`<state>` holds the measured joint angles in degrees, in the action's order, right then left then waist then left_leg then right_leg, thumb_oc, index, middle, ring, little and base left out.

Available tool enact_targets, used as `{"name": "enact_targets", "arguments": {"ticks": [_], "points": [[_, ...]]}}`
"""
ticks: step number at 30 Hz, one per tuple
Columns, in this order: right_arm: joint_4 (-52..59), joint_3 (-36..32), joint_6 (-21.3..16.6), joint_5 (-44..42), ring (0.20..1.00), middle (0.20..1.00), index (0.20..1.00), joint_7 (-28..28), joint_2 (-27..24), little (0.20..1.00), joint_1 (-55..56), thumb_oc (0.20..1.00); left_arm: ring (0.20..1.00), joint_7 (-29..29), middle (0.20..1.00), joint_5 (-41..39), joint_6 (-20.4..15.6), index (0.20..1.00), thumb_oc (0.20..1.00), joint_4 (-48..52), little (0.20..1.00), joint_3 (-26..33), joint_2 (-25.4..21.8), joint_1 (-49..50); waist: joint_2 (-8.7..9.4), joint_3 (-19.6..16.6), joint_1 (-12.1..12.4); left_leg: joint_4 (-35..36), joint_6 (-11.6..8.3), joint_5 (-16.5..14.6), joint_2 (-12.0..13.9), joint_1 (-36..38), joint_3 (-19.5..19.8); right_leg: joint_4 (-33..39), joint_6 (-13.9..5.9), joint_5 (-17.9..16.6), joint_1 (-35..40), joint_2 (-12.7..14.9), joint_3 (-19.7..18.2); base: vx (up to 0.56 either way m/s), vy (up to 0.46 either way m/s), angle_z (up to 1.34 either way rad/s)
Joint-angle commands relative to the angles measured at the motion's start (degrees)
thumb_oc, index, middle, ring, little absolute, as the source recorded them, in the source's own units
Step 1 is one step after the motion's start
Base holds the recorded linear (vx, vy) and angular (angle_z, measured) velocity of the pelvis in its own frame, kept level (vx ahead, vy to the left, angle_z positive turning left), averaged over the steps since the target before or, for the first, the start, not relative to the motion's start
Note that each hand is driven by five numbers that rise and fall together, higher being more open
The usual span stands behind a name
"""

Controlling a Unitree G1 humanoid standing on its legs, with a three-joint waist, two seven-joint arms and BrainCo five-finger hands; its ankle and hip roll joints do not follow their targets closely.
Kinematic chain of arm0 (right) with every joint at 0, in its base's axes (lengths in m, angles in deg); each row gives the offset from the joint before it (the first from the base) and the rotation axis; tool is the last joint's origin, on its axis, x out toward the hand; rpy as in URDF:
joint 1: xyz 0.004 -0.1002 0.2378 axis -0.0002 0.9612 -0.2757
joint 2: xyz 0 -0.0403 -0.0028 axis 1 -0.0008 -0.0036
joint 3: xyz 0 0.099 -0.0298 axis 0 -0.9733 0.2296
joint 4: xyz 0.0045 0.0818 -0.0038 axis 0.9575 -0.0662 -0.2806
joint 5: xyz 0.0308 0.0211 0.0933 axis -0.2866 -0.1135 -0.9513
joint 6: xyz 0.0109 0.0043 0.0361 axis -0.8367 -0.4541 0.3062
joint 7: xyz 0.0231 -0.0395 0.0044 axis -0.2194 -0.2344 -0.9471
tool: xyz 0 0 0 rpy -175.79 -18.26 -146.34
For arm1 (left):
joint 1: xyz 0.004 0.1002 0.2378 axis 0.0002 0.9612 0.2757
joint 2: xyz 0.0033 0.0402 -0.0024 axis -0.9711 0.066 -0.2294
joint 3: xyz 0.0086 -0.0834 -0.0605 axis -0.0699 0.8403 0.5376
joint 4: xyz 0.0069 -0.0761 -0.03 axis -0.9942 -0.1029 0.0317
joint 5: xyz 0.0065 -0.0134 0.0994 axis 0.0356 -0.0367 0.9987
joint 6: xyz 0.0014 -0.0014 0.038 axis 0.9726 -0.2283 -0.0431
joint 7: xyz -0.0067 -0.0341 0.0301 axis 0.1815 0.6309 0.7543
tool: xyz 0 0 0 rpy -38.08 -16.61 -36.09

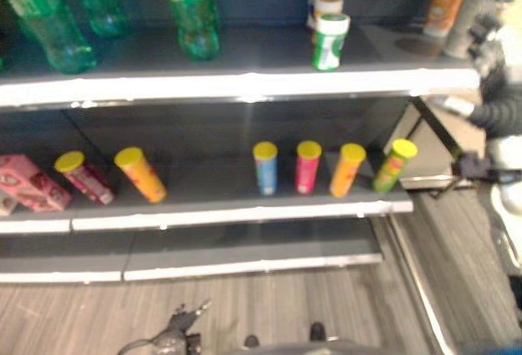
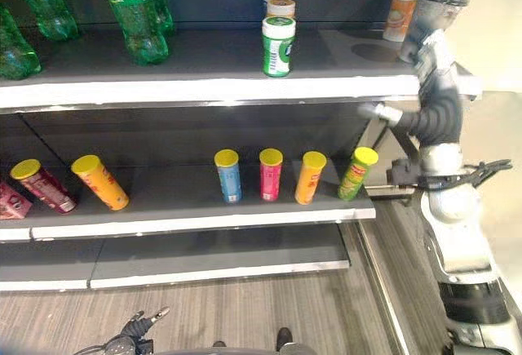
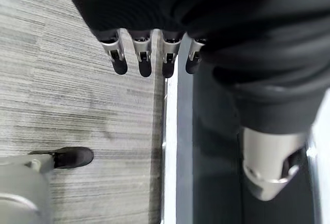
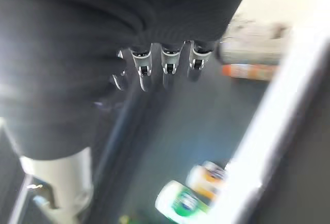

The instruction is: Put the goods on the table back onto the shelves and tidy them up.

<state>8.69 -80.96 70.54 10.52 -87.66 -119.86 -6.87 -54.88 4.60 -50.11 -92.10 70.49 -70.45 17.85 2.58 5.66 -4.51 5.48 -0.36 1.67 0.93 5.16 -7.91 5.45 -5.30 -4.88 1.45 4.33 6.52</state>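
Observation:
My right hand (image 2: 430, 51) is raised to the right end of the top shelf (image 2: 204, 90), just beside a grey container with a black lid (image 2: 436, 8) and an orange bottle (image 2: 405, 0). Its fingers (image 4: 167, 69) are straight and hold nothing. My left hand (image 2: 137, 326) hangs low over the floor, its fingers (image 3: 144, 62) relaxed and empty. On the middle shelf (image 2: 204, 223) stand a blue tube (image 2: 228, 175), a pink tube (image 2: 270, 174), an orange tube (image 2: 309, 177) and a tilted green tube (image 2: 356, 173).
Green bottles (image 2: 134, 8) stand at the top shelf's left, and a green-white canister (image 2: 278, 45) with two more behind it at its middle. An orange tube (image 2: 101, 182), a red tube (image 2: 45, 185) and a pink box (image 1: 31, 182) lean at the middle shelf's left. The bottom shelf (image 2: 204, 273) is bare.

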Motion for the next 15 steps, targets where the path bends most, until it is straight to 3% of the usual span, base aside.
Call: {"name": "enact_targets", "arguments": {"ticks": [1, 5, 8, 10, 11, 14, 15], "points": [[1.3, -2.3, -2.1, -2.3, 1.0, 1.0, 1.0, 3.1, -1.3, 1.0, -3.6, 1.0, 1.0, -1.6, 1.0, 2.8, -3.1, 1.0, 1.0, -0.6, 1.0, 0.1, -3.6, -4.2, 2.15, 1.3, -0.6, -0.5, -2.11, -8.2, 2.1, 3.9, -0.6, -3.4, -6.42, 2.3, -0.6, 6.4, -1.1, -0.16, 0.204, -0.57], [1.0, -3.3, -2.0, -1.7, 1.0, 1.0, 1.0, 4.3, -0.8, 1.0, -1.8, 1.0, 1.0, -1.7, 1.0, 3.8, -3.8, 1.0, 1.0, -0.1, 1.0, -0.6, -3.9, -5.8, 3.51, 3.0, -2.1, -0.5, -1.03, -8.0, 1.1, 2.3, -2.9, -4.5, -8.1, -1.5, -5.5, 6.7, -3.9, -0.18, 0.135, -0.63], [0.6, -5.1, -2.2, -0.2, 1.0, 1.0, 1.0, 3.9, -0.7, 1.0, 0.2, 1.0, 1.0, -1.9, 1.0, 4.8, -4.0, 1.0, 1.0, 0.8, 1.0, 0.9, -5.1, -4.4, 4.48, 4.5, -1.0, -0.5, -0.77, -6.9, 1.2, 0.1, -4.0, -5.1, -8.96, -4.0, -8.4, 7.0, -3.2, -0.21, -0.015, -0.62], [-1.1, -8.0, -2.6, 2.0, 1.0, 1.0, 1.0, 2.5, -0.6, 1.0, 1.9, 1.0, 1.0, -1.2, 1.0, 5.9, -4.5, 1.0, 1.0, 3.7, 1.0, 1.8, -7.1, -2.3, 3.65, 6.0, 1.4, -0.5, -0.81, -5.1, 3.6, -2.8, -5.8, -8.0, -8.37, -1.6, -8.1, 9.2, 5.0, -0.35, -0.094, -0.31], [-1.3, -8.5, -2.5, 2.8, 1.0, 1.0, 1.0, 2.0, -0.5, 1.0, 1.9, 1.0, 1.0, -1.2, 1.0, 5.9, -4.5, 1.0, 1.0, 4.4, 1.0, 1.8, -7.3, -2.0, 3.25, 6.0, 1.9, -0.5, -0.82, -4.6, 4.1, -3.5, -6.0, -9.1, -7.42, -0.3, -7.3, 10.2, 7.2, -0.16, -0.017, -0.24], [-1.7, -9.4, -2.4, 4.0, 1.0, 1.0, 1.0, 1.4, -0.2, 1.0, 1.4, 1.0, 1.0, -1.5, 1.0, 5.8, -4.5, 1.0, 1.0, 5.6, 1.0, 1.8, -7.7, -1.4, 2.55, 5.8, 3.1, -0.5, -0.73, -4.0, 5.1, -4.4, -7.2, -12.5, -6.7, 1.7, -5.2, 12.4, 10.0, -0.2, 0.004, -0.4], [-2.0, -9.2, -2.6, 5.1, 1.0, 1.0, 1.0, 0.9, -0.3, 1.0, 0.0, 1.0, 1.0, -1.8, 1.0, 5.6, -4.6, 1.0, 1.0, 5.9, 1.0, 1.9, -7.7, -0.4, 2.13, 5.0, 4.6, -0.5, -0.45, -3.3, 5.7, -5.6, -8.7, -15.5, -6.41, 2.6, -2.9, 14.9, 11.6, -0.19, -0.002, -0.09]]}}
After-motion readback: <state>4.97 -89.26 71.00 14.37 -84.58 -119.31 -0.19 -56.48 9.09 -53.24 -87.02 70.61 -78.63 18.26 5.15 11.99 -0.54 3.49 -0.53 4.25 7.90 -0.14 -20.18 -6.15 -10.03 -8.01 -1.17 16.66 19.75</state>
